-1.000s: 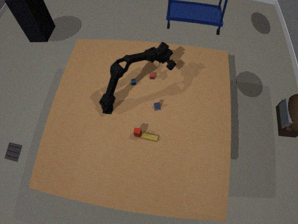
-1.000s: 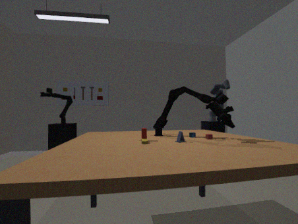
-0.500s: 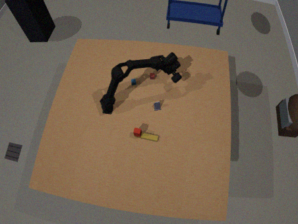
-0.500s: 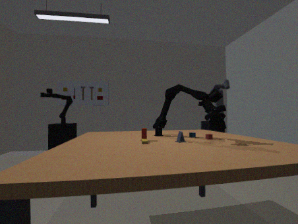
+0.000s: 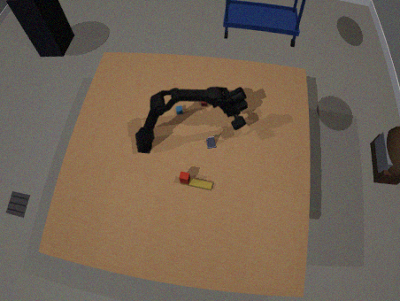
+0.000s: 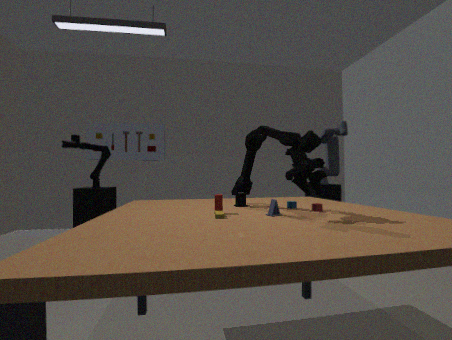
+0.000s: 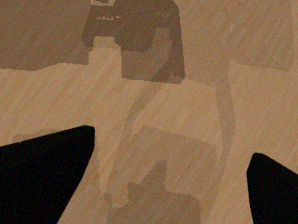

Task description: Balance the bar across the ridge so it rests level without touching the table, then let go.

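yellow flat rectangular bar (image 5: 201,183) lies on the orange-brown counter (image 5: 111,212), its left end just beside a small red cube (image 5: 184,177); in the exterior view the red block (image 6: 218,202) appears to stand on one end of the bar (image 6: 219,215), though the top view does not settle whether it rests on it or merely touches it. the grey-blue wedge-shaped ridge (image 5: 211,142) stands apart from the bar, further back on the counter, between the bar and the black jointed arm (image 5: 186,95).

the arm reaches from its base (image 5: 143,142) up and over to the right, and its black pincer (image 5: 239,121) hangs above bare counter — well away from both bar and ridge. the wrist view shows the two dark fingers spread wide, with only shadowed counter surface between them; the pincer is open and holds nothing.

a small blue cube (image 5: 179,110) and a small dark red cube (image 5: 203,104) sit under the arm's span. beyond the counter, a blue cart (image 5: 261,18) stands at the far edge, a black cabinet (image 5: 42,24) at the far left corner — a second dark arm (image 6: 92,155) shows on a black pedestal by the wall in the exterior view.
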`<state>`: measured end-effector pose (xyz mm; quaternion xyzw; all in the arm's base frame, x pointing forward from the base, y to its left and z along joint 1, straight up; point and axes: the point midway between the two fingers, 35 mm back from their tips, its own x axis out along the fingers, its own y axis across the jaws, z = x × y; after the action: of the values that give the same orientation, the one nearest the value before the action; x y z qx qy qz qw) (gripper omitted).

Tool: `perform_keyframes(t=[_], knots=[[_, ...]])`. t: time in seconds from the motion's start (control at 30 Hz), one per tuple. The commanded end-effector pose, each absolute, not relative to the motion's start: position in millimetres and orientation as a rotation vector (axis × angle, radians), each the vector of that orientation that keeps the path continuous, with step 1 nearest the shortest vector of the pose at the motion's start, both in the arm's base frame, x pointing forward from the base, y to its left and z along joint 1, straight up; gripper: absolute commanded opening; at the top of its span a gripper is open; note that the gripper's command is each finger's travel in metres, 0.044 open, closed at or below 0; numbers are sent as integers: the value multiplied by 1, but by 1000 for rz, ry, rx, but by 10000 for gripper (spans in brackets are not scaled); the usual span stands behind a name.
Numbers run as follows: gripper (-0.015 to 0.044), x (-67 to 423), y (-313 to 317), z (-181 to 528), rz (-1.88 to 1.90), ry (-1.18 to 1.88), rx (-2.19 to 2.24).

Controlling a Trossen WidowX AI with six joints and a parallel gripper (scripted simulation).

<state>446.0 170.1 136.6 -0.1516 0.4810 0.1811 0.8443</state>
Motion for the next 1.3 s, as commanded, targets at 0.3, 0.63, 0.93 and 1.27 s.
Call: perform_keyframes(t=[0.3, 0.63, 0.93, 1.27], knots=[[315, 444, 81, 149, 252, 1115, -256], [315, 428, 14, 155, 158, 1212, -211], [315, 406, -41, 161, 78, 1290, -163], [315, 371, -94, 169, 2, 1381, -94]])
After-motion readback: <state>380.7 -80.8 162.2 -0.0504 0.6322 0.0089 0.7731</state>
